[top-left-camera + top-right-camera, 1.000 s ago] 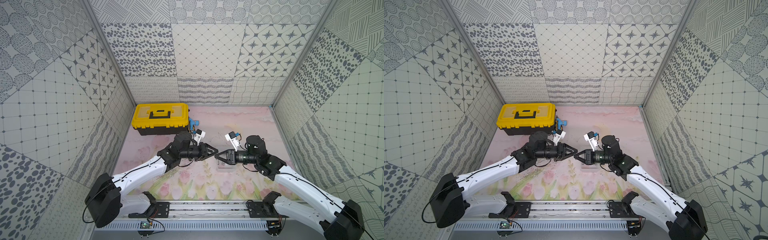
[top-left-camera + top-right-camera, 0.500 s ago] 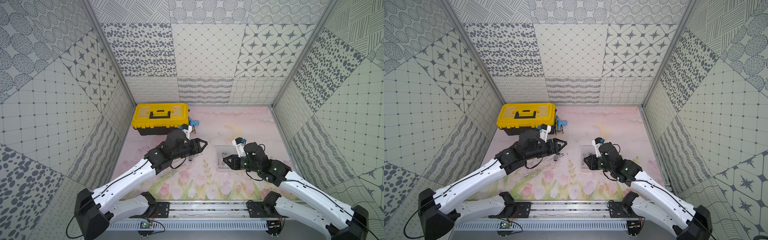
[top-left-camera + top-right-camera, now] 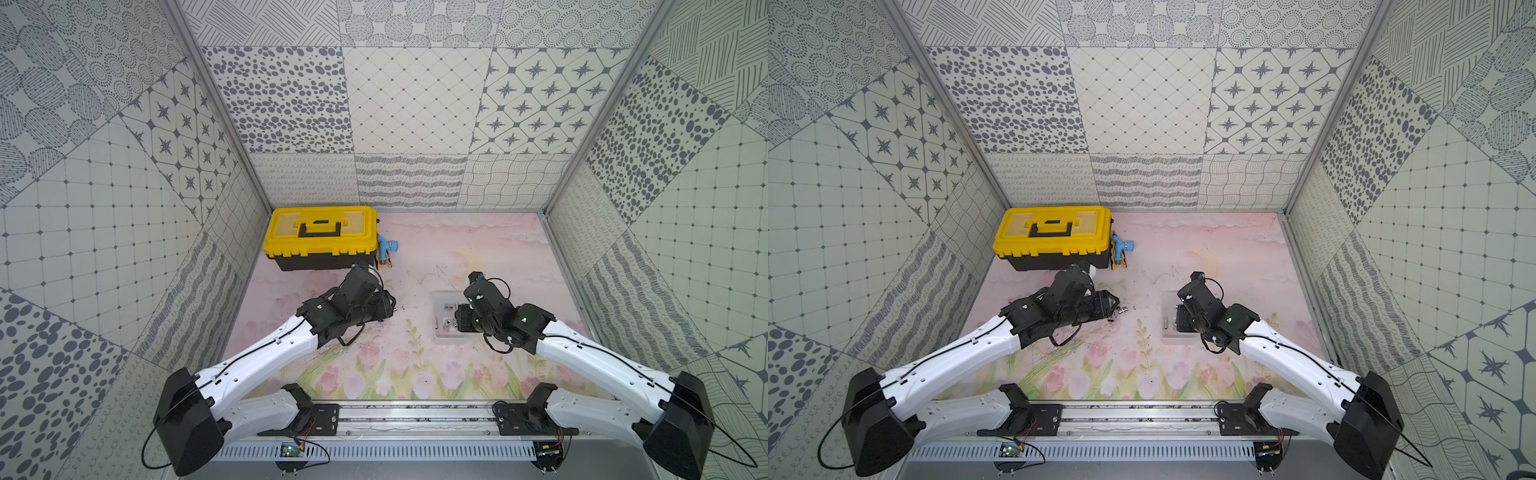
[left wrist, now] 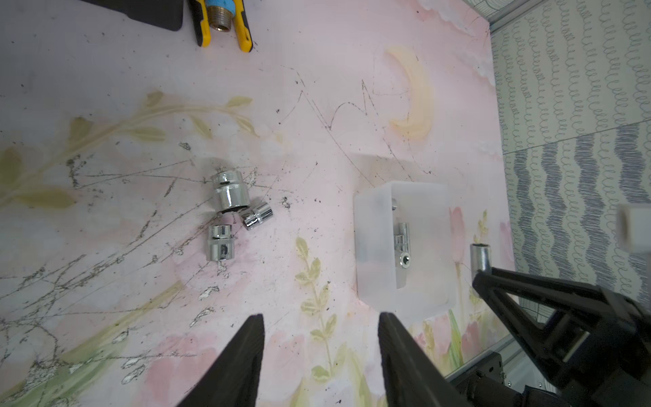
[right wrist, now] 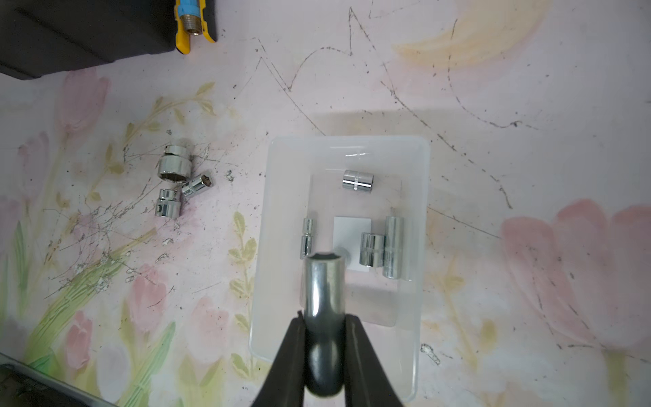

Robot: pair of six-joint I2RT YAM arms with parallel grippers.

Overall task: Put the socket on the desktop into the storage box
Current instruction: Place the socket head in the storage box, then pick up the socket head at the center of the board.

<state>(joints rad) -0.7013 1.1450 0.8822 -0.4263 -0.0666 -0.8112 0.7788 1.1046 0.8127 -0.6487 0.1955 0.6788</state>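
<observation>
A long chrome socket (image 5: 324,289) is clamped in my right gripper (image 5: 324,319), which is shut on it and hangs over the near end of the storage box (image 5: 424,246). That box is a translucent whitish tray (image 3: 440,338) with several chrome sockets lying inside, one of them a short one (image 5: 358,180). Three loose sockets (image 4: 229,193) (image 4: 258,218) (image 4: 220,243) lie together on the pink mat left of the box. My left gripper (image 4: 321,317) is open and empty above the mat, a little short of that cluster (image 3: 1123,309).
A black toolbox with a yellow lid (image 3: 322,237) stands at the back left. A blue and yellow tool (image 3: 386,249) lies against its right end. Patterned walls close in the mat on three sides, and the arms' rail (image 3: 415,415) runs along the front.
The grippers were tip to tip at mid-table and have drawn apart. The left one swung left and down toward the loose sockets. The right one carried the long socket over the storage box.
</observation>
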